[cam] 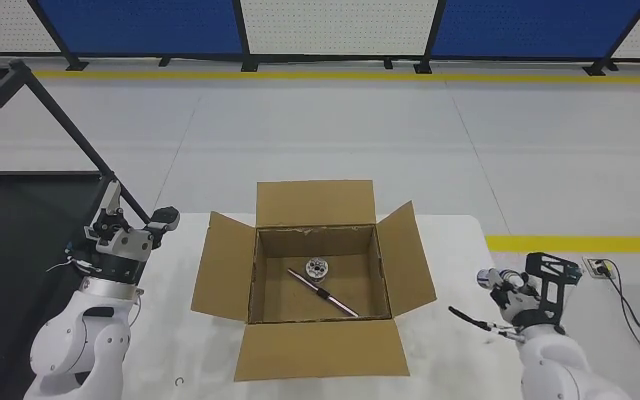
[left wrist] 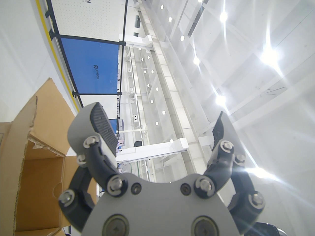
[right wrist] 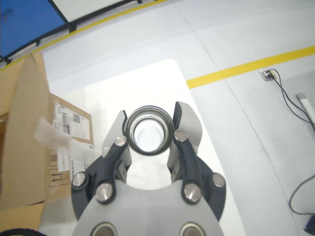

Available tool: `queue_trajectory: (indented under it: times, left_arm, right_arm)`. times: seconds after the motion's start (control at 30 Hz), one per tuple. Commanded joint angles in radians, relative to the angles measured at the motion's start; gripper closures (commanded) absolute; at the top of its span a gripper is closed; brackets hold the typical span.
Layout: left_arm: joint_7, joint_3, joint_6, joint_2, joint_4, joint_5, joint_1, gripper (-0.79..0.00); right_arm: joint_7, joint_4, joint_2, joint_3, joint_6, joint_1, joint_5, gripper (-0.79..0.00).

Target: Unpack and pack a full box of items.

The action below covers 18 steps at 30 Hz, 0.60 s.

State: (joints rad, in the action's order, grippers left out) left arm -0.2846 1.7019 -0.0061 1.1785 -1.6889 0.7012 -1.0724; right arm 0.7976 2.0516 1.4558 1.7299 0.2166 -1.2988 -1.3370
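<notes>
The open cardboard box (cam: 315,203) held a slender rod (cam: 322,293) and a small round part (cam: 317,266). The right gripper (right wrist: 149,116) clamped a can.

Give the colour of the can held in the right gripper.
The can's end is shiny silver metal; the right wrist view shows it best.

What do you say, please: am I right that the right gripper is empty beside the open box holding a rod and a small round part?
Not quite: the right gripper is shut on a can, as the right wrist view shows. The rest stands: it is beside the open box, holding a rod and a small round part.
</notes>
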Motion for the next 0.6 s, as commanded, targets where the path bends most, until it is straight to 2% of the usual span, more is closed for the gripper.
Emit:
queue_trajectory:
  times: [0.0, 0.23, 0.43, 0.57]
  left_arm:
    - [0.000, 0.000, 0.000, 0.000, 0.000, 0.000, 0.000, -0.785]
    - [0.000, 0.000, 0.000, 0.000, 0.000, 0.000, 0.000, -0.785]
    - [0.000, 0.000, 0.000, 0.000, 0.000, 0.000, 0.000, -0.785]
    - [0.000, 0.000, 0.000, 0.000, 0.000, 0.000, 0.000, -0.785]
  right_arm:
    - [0.037, -0.034, -0.003, 0.004, -0.005, 0.006, -0.018, 0.000]
    - [0.115, -0.121, -0.013, 0.020, -0.029, 0.027, -0.018, 0.000]
    - [0.100, -0.179, -0.018, 0.012, -0.062, 0.026, 0.013, 0.000]
    - [0.084, -0.204, -0.020, -0.011, -0.063, 0.018, -0.021, 0.000]
